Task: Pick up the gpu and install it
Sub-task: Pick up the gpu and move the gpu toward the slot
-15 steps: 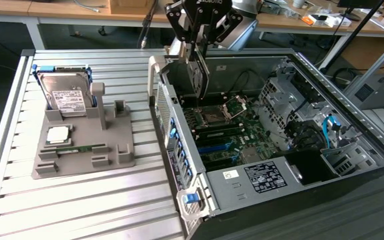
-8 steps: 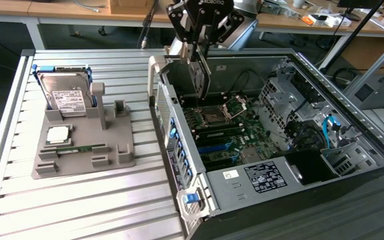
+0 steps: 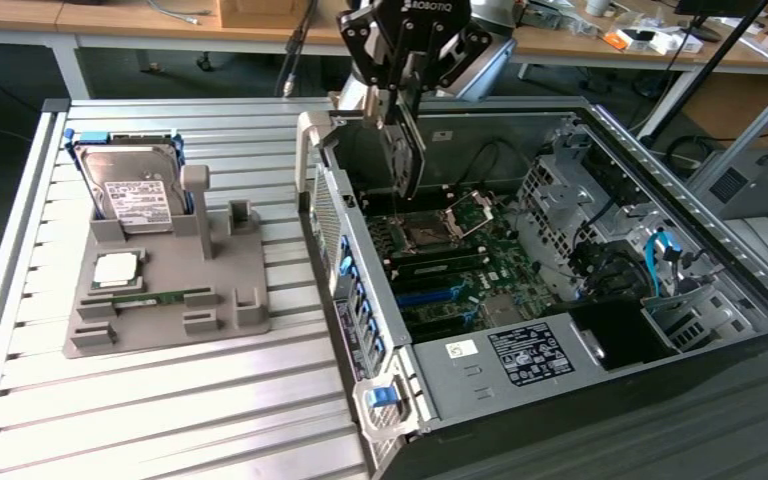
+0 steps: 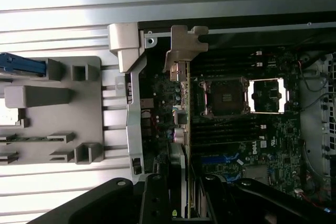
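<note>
The gpu [image 3: 406, 150] is a thin dark card hanging upright on edge above the open computer case [image 3: 704, 250], near the case's rear wall. My gripper [image 3: 403, 92] is shut on the card's upper end. In the wrist view the gpu [image 4: 185, 129] appears edge-on, running from between my fingers [image 4: 155, 199] out to its silver metal bracket [image 4: 182, 45], which lies over the case's edge. Below the card is the motherboard [image 3: 458, 265] with its processor socket [image 4: 224, 97] and blue slots [image 3: 427, 297].
A grey parts holder [image 3: 244, 300] sits on the slatted table at the exterior view's left, carrying a hard drive [image 3: 137, 195], a processor chip [image 3: 117, 268] and a green memory stick [image 3: 157, 297]. Drive cages and cables [image 3: 664, 260] crowd the case's far side.
</note>
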You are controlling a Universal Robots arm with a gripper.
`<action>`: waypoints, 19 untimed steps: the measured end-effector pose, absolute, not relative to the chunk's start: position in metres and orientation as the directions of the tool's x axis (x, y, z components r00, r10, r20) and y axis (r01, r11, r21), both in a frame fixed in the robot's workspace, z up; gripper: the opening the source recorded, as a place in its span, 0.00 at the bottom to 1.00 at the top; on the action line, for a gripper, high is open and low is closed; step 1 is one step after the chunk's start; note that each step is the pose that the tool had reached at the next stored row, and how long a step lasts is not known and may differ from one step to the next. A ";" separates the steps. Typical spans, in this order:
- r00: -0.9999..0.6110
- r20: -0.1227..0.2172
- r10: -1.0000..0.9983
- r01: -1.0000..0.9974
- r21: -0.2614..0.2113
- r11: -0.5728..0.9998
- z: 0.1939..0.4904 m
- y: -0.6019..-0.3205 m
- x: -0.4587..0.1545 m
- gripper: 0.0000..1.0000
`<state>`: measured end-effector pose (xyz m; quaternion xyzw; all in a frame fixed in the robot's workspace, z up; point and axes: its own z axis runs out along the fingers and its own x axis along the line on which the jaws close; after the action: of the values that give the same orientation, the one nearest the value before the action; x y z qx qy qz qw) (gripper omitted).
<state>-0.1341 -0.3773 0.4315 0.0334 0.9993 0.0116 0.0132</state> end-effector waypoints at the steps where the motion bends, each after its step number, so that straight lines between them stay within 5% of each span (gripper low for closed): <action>1: -0.997 -0.026 0.067 0.066 0.024 0.997 0.431 -0.377 -0.134 0.27; 19: -0.997 -0.026 0.067 0.066 0.024 0.997 0.426 -0.378 -0.125 0.27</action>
<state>-0.1246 -0.3784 0.4261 0.0334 0.9993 0.0115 0.0132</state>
